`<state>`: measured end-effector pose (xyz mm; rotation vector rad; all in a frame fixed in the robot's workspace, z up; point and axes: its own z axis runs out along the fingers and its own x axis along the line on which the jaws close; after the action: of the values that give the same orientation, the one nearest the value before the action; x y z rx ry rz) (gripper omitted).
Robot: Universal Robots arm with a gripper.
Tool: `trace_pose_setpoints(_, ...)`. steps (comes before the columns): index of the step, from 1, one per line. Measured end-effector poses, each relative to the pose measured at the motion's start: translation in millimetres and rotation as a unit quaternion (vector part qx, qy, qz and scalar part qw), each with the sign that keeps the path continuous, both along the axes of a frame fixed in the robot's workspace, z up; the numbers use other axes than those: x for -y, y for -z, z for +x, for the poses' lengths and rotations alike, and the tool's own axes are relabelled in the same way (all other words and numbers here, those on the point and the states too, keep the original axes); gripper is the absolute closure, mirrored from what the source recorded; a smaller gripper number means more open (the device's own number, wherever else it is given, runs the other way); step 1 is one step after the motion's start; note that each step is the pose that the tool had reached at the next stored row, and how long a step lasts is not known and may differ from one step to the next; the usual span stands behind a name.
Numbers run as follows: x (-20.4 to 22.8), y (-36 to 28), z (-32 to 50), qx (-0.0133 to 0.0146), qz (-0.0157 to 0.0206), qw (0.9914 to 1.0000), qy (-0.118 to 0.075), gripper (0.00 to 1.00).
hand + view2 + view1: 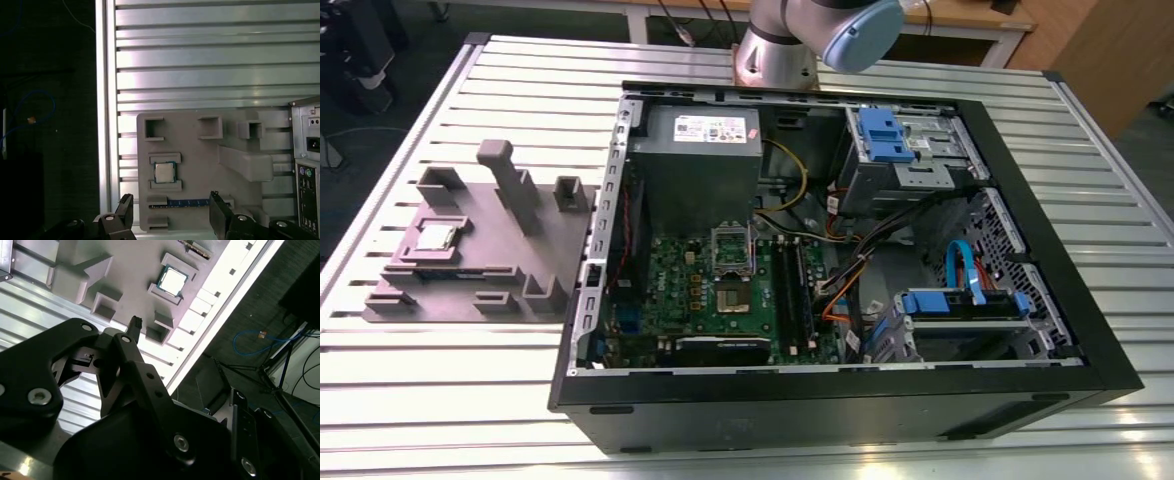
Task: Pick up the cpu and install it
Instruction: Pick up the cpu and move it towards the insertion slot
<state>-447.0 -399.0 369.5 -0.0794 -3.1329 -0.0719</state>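
Note:
The cpu (438,237) is a small silver square with a dark rim, lying flat in a recess of the grey-mauve block (494,262) on the exterior view's left. Both wrist views look down on the cpu (164,173) (173,281) from well above. My gripper (171,197) is open, its two black fingers (125,212) spread apart over the block's edge beside the cpu, and nothing is held between them. One fingertip (135,324) points toward the block. On the green motherboard inside the open computer case (1014,200) sits the dark square socket (730,297).
The block's upright posts (500,175) stand close to the cpu. A blue memory stick (187,203) lies in the block. The case holds a grey power supply (704,135), blue drive cages (886,135) and cables. The slatted metal table (210,60) ends at an edge (102,100) near the block.

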Motion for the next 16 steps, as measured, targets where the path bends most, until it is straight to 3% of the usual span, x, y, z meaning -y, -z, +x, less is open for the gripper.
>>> trace_pose_setpoints(16, 0.0, 3.2, 0.0, 0.0, 0.0, 0.99996, -0.008, 0.29)
